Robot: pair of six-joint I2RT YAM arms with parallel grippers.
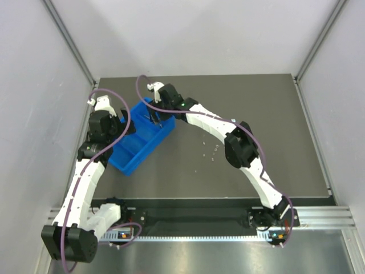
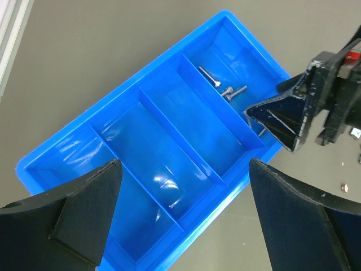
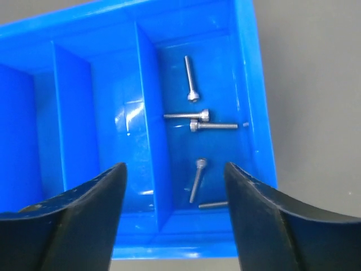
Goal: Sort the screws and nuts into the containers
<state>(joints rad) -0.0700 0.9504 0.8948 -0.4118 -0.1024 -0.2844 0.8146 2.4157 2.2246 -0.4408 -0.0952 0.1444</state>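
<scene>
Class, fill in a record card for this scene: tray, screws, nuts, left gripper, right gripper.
tray: blue, split by dividers, lying on the table
screws: five in view, all lying in one end compartment
nuts: loose specks on the table, outside the tray
left gripper: open, holding nothing, over the tray
right gripper: open, holding nothing, over the screws' compartment

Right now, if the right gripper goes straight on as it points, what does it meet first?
The right gripper would probably meet the end compartment floor of the blue tray, among the screws; depth is unclear.
</scene>
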